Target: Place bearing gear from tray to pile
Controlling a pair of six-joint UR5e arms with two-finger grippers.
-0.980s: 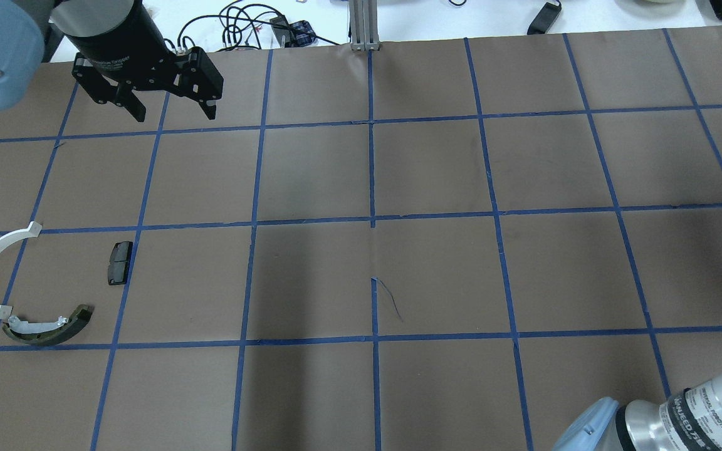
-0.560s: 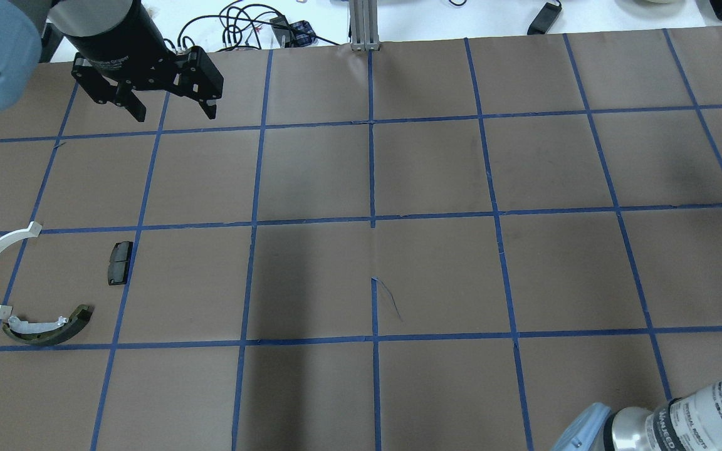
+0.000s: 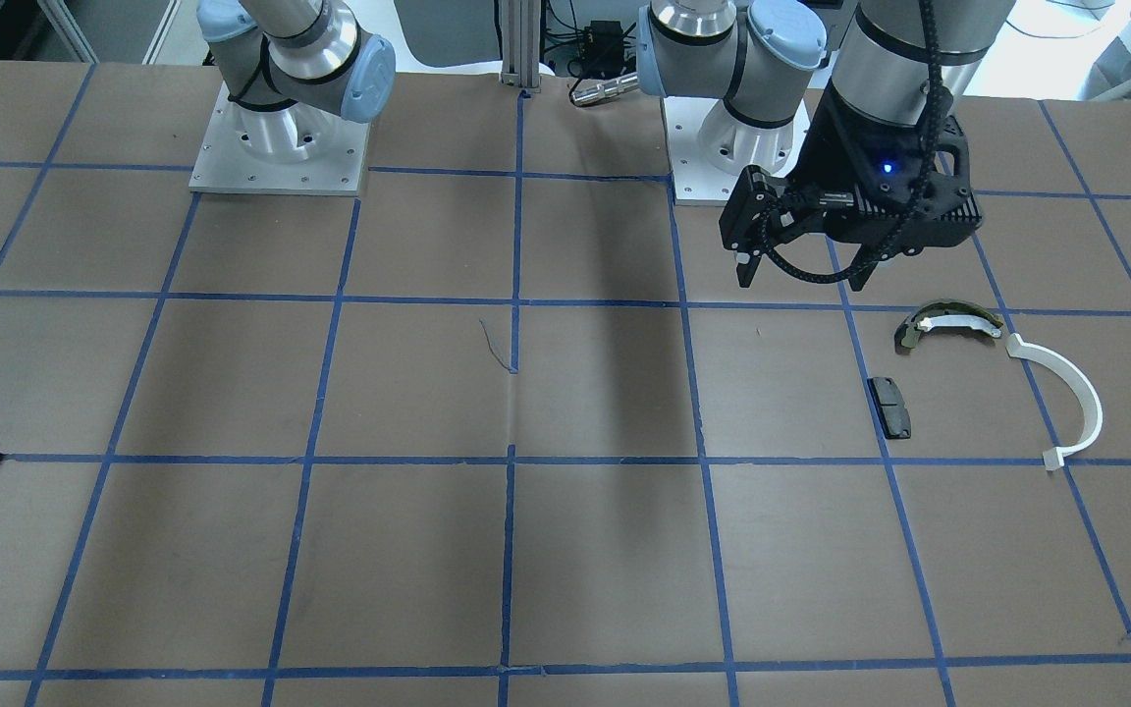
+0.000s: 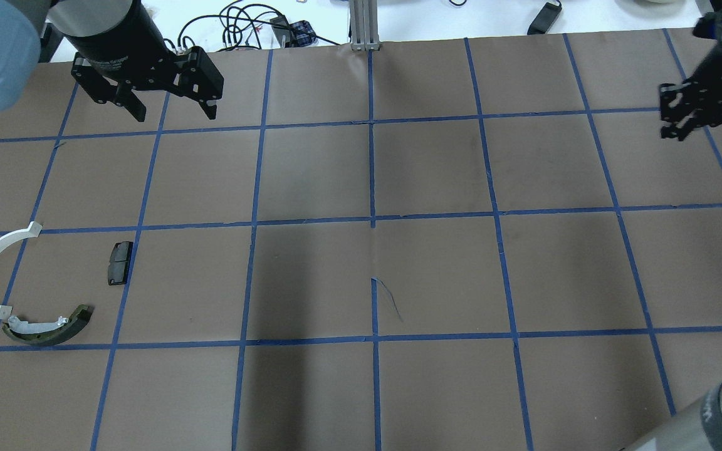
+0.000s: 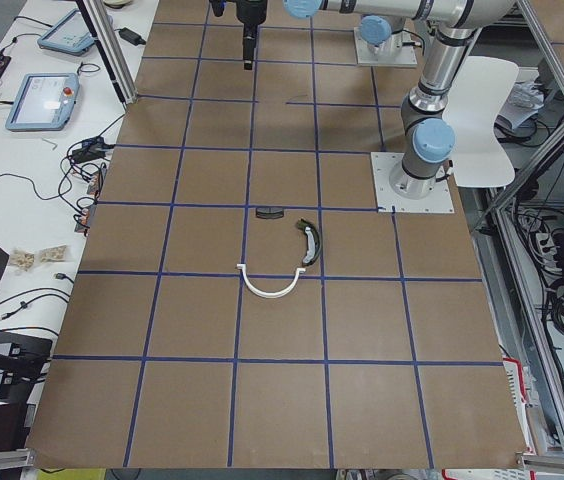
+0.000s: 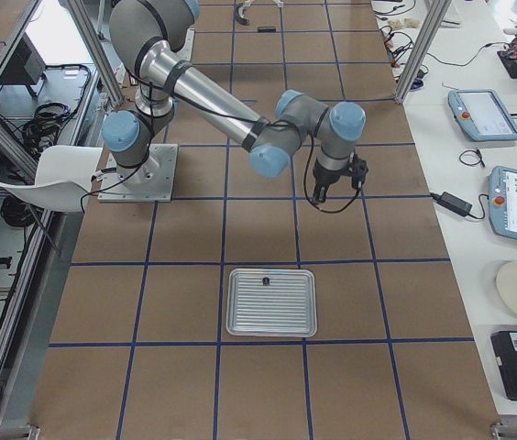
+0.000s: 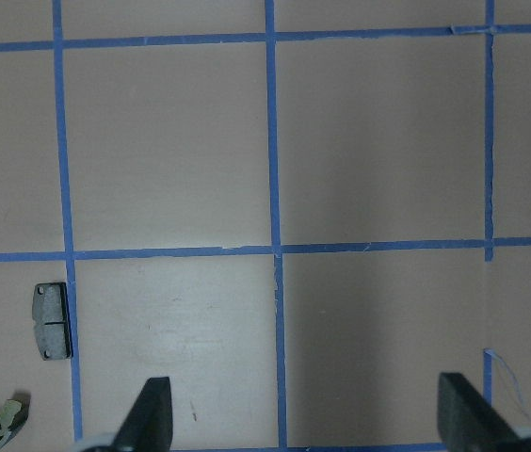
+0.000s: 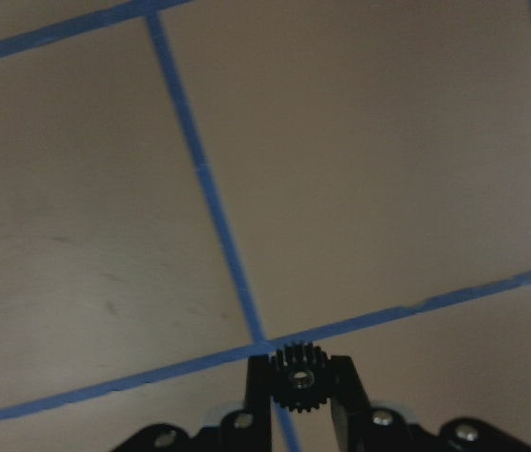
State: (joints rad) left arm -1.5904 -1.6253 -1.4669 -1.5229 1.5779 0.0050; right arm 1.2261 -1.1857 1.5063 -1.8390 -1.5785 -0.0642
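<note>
Right end effector [image 4: 674, 130] gripped the bearing gear [image 8: 296, 379] over the tabletop's [image 4: 436, 269] right edge. Pile [image 4: 120, 263] lay well apart leftward, nearer the empty, wide-spread left end effector [image 4: 176, 116].

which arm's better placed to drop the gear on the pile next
Right. The right gripper is shut on the gear; the left gripper hangs open and empty, though it is nearer the pile.
</note>
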